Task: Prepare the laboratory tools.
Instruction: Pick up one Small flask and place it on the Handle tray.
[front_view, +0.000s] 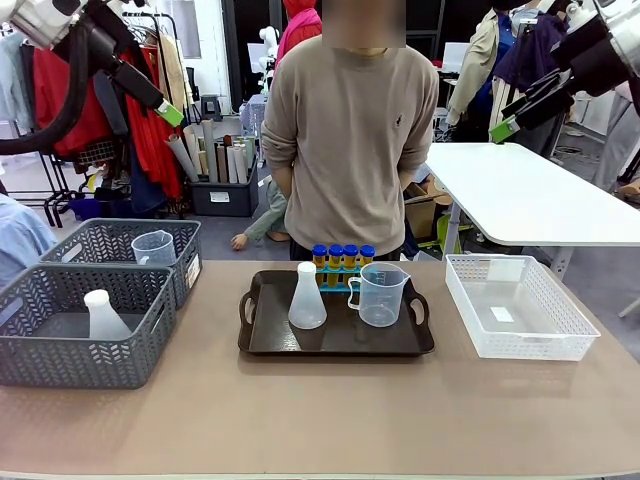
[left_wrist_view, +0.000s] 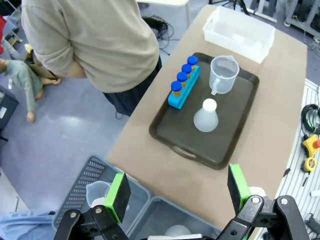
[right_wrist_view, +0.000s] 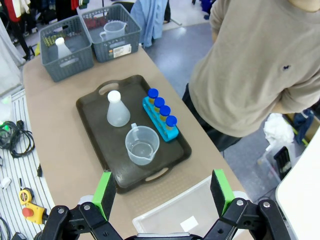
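Dark tray (front_view: 262, 345) sits mid-table, right in front of the person (front_view: 348, 130) standing w/ hands behind back. On the tray: white conical flask (front_view: 307, 297) left of center, clear handled beaker (front_view: 379, 294) just beside it to the right, and behind both, at the tray's far edge, the small blue rack (front_view: 341, 277) w/ four blue-capped tubes (front_view: 343, 256) of orange-yellow liquid. Left of the tray, two grey mesh baskets (front_view: 60, 345), the nearer holding a second flask (front_view: 103, 315), the farther a second beaker (front_view: 153, 247). Right of the tray, a white basket (front_view: 570, 336). Left gripper (left_wrist_view: 178, 192) hangs high to the left of the tray, jaws spread wide, nothing between them. Right gripper (right_wrist_view: 165, 193) likewise up high to the right, fingers wide apart, holding nothing.
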